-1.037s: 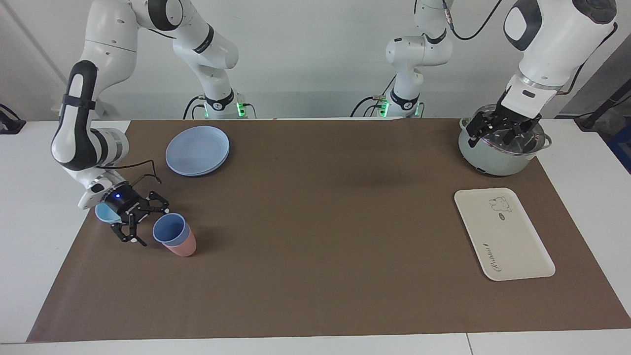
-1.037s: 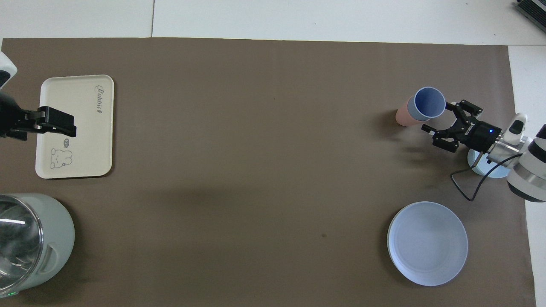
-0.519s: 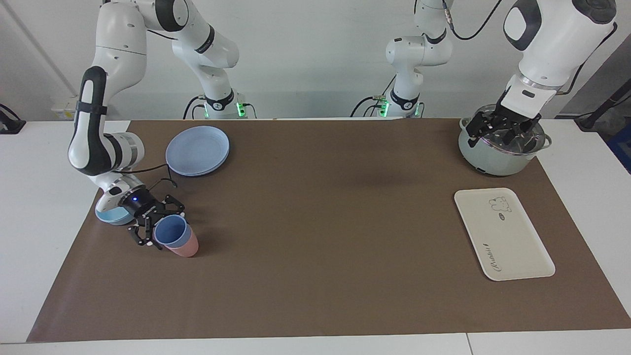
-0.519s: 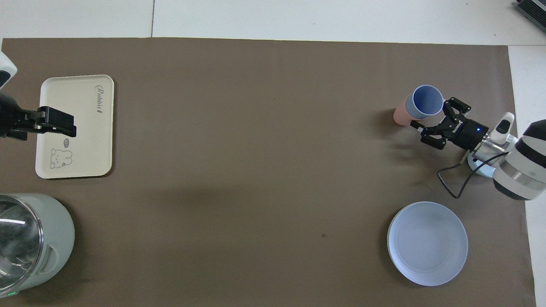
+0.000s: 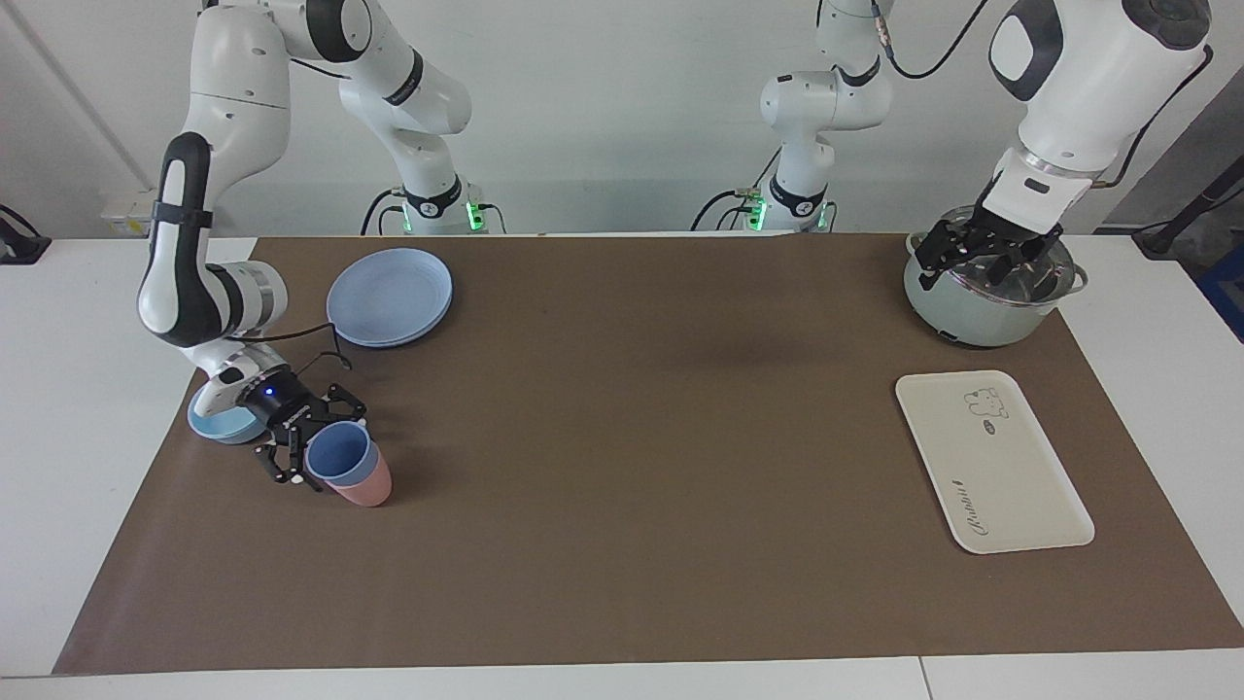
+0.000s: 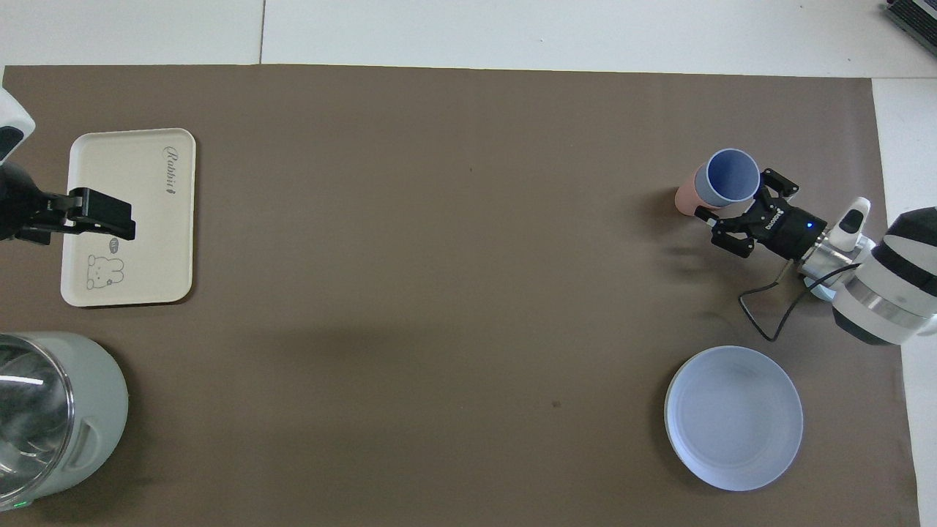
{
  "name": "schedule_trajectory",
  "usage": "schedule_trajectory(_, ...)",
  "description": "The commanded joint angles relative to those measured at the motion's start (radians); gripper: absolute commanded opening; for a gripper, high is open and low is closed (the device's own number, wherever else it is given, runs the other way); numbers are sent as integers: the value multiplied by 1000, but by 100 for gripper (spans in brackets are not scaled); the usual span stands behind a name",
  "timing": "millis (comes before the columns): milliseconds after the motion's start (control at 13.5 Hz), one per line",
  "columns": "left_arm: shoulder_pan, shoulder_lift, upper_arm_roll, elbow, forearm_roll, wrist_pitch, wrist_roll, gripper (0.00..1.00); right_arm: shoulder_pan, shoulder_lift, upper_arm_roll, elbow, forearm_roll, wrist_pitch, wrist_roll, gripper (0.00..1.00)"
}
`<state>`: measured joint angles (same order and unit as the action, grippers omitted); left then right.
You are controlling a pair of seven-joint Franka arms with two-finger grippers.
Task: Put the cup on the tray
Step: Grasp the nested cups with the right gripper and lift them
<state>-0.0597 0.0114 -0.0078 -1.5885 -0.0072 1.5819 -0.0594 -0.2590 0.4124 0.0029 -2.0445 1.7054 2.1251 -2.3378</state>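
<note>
The right tool (image 5: 313, 442) (image 6: 734, 211) sits low at the right arm's end of the surface (image 5: 622, 544), its fingers spread wide on either side of the blue cup (image 5: 337, 454) (image 6: 727, 177); whether they touch its wall cannot be told. The cup is nested in a pink cup (image 5: 366, 487) (image 6: 685, 199), well apart from the tray (image 5: 991, 460) (image 6: 128, 216). A light-blue bowl (image 5: 219, 424) lies beside the tool's wrist. The left tool (image 5: 986, 255) hangs high near the tray, its fingers spread and holding nothing.
</note>
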Motion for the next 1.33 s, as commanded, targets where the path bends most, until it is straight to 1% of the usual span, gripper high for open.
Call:
schedule_trajectory(0, -5, -21, -1, -8, 44, -36, 0, 100, 14, -12, 6, -23, 52, 27, -51, 100)
schedule_trajectory(74, -6, -16, -3, 1, 67, -46, 1, 100, 14, -12, 6, -23, 53, 29, -51, 100)
schedule_trajectory(148, -9, -16, -6, 4, 73, -49, 1, 100, 17, -11, 6, -23, 53, 29, -52, 80)
schedule_trajectory(222, -9, -13, -6, 8, 75, -51, 4, 100, 17, -11, 6, -23, 53, 30, -64, 15)
schedule_trajectory(296, -9, -13, -6, 13, 73, -53, 6, 100, 15, -11, 6, -19, 53, 33, -61, 0)
schedule_trajectory(444, -9, -14, -12, 8, 66, -40, 1, 100, 17, -23, 6, -6, 36, 35, -42, 0)
schedule_trajectory(519, -14, -17, -12, 7, 64, -43, 0, 100, 18, -49, 8, -6, 7, 41, -13, 0)
schedule_trajectory(593, -15, -24, -14, -1, 59, -39, 1, 100, 33, -73, 9, -5, -48, 76, 41, 0)
schedule_trajectory(741, -17, -27, -14, -13, 59, -37, -2, 100, 61, -150, 8, 13, -247, 149, 247, 0)
schedule_trajectory(963, -35, -25, -14, -8, 58, -30, -5, 100, 84, -216, 8, 81, -611, 150, 579, 0)
schedule_trajectory(1037, -37, -27, -17, -18, 17, -13, -6, 100, 87, -233, 11, 102, -730, 141, 680, 0)
schedule_trajectory(1185, -37, -37, -15, -59, -167, 74, -55, 100, 104, -270, 23, 125, -913, 128, 825, 0)
schedule_trajectory(1259, -49, -36, -18, -70, -242, 129, -84, 100, 144, -296, 23, 132, -997, 122, 913, 0)
